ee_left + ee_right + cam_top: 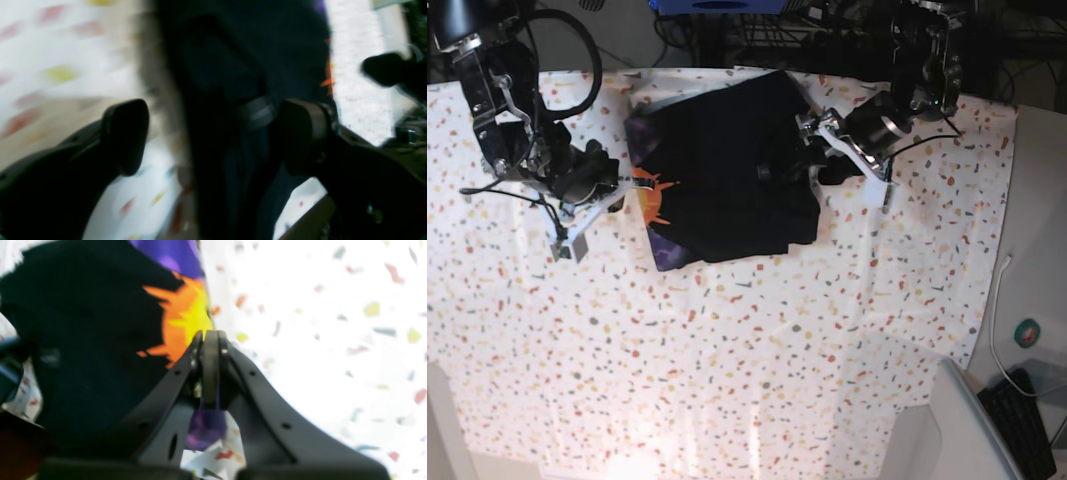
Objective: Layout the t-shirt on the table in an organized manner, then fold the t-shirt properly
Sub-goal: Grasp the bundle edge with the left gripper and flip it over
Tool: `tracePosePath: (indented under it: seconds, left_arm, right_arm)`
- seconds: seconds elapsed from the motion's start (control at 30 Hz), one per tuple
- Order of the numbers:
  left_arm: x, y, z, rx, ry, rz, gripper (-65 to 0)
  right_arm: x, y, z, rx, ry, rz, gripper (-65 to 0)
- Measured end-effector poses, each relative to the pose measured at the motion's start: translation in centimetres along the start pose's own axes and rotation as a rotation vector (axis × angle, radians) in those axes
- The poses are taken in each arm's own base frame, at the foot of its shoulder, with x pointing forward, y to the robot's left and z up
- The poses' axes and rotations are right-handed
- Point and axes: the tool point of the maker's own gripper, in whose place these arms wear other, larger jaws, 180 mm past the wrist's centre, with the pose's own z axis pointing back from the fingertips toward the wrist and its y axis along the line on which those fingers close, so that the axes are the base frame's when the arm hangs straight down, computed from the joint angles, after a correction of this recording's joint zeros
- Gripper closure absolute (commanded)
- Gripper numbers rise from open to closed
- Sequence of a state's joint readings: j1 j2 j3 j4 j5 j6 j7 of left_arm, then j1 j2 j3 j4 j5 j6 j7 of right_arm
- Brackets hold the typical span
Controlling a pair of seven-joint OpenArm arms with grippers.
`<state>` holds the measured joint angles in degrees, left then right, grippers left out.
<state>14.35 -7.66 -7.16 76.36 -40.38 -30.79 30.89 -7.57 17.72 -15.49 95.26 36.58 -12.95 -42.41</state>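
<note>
- The shirt lies folded compact at the table's far middle.
- Left gripper is spread wide over black cloth, gripping nothing.
- Right gripper is clamped on the printed edge.
- Folding looks nearly finished; next, probably release that edge and square the bundle.

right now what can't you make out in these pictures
- Left wrist view: motion blur smears the t-shirt and table; the open left gripper straddles cloth, contact unclear.
- Right wrist view: the shut right gripper covers the shirt edge it pinches; the print is cut off by the top edge.
- Base view: the shirt's collar and sleeves are folded out of sight, and both grippers' fingertips are too small to judge.
</note>
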Motion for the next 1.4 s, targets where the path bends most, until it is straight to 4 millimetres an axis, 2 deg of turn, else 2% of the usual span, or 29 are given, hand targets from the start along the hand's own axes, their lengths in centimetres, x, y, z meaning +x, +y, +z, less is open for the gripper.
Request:
tracePosePath:
  seconds: [0.2, 0.27, 0.3, 0.37, 0.47, 0.6, 0.73, 0.83, 0.97, 1.07, 1.2, 1.27, 1.4]
  left_arm:
    - [-0.2, 0.9, -1.5, 0.016, 0.015, 0.047, -57.6]
    - [-0.1, 0.6, -2.4, 0.01, 0.02, 0.048, -53.8]
    - [-0.2, 0.3, -3.0, 0.004, 0.029, 0.051, -48.1]
    - [-0.9, -0.1, -3.7, -0.008, 0.059, 0.05, -32.4]
    - [-1.9, -0.2, -4.4, -0.01, 0.11, 0.041, -1.2]
    - [-1.0, 0.1, -4.7, -0.01, 0.151, -0.013, 0.0]
    - [2.4, 1.4, -5.0, 0.022, 0.275, -0.179, 0.0]
    - [6.0, 1.0, -5.8, 0.021, 0.352, -0.408, 0.0]
    - [7.7, -0.3, -7.4, 0.025, 0.52, -0.844, 0.0]
    - [6.9, -1.6, -8.8, 0.015, 0.62, -1.147, 0.0]
    - [2.2, -4.1, -10.0, -0.148, 0.722, -1.537, 0.0]
    - [1.0, -6.0, -10.6, -0.246, 0.698, -1.62, 0.0]
    - [-0.5, -7.3, -12.3, -0.314, 0.682, -1.73, 0.0]
  right_arm:
    - [0.3, -1.2, 0.3, -0.02, -0.005, 0.013, 0.0]
    - [0.6, -1.9, 0.5, -0.037, -0.01, 0.011, 0.0]
    - [1.0, -2.7, 0.7, -0.053, -0.026, -0.006, 0.0]
    - [1.4, -4.0, 1.1, -0.081, -0.048, -0.033, 0.0]
    - [0.9, -5.6, 1.6, -0.11, -0.044, -0.073, 0.0]
    - [0.9, -7.7, 2.7, -0.112, -0.066, -0.079, 0.0]
    - [1.4, -10.8, 4.2, -0.151, -0.11, -0.097, 0.0]
    - [0.6, -12.9, 4.3, -0.185, -0.099, -0.153, 0.0]
    - [-0.5, -14.8, 4.5, -0.224, -0.08, -0.197, 0.0]
    - [-0.7, -15.6, 4.6, -0.235, -0.081, -0.225, 0.0]
    - [-1.3, -16.7, 4.6, -0.259, -0.072, -0.252, 0.0]
    - [-1.5, -17.1, 4.7, -0.265, -0.068, -0.262, 0.0]
    - [-2.3, -17.5, 4.6, -0.276, -0.077, -0.271, 0.0]
